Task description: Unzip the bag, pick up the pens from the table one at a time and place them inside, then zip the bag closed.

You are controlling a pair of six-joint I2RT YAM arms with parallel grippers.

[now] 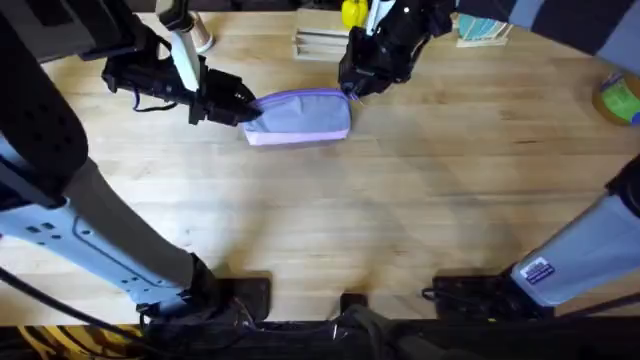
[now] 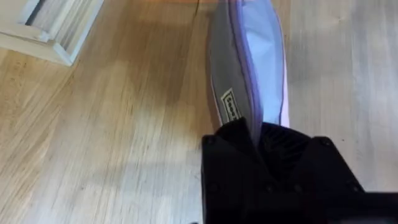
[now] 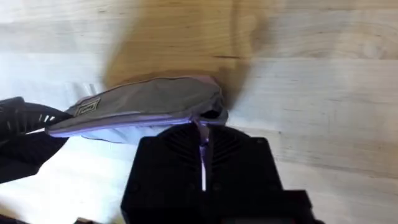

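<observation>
The left gripper [image 1: 243,106] pinches the bag's [image 1: 300,115] end at nine o'clock. The bag lies on the table [image 1: 400,220] toward twelve o'clock. It has a small sewn label [image 2: 231,106] whose writing is too blurred to read. The right gripper [image 1: 350,90] pinches the zipper pull [image 3: 203,130] at the bag's three o'clock end.

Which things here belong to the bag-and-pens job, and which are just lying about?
Job:
bag
left gripper, holding one end
right gripper, at the zipper end
table

Lying about:
green tape roll
wooden block
</observation>
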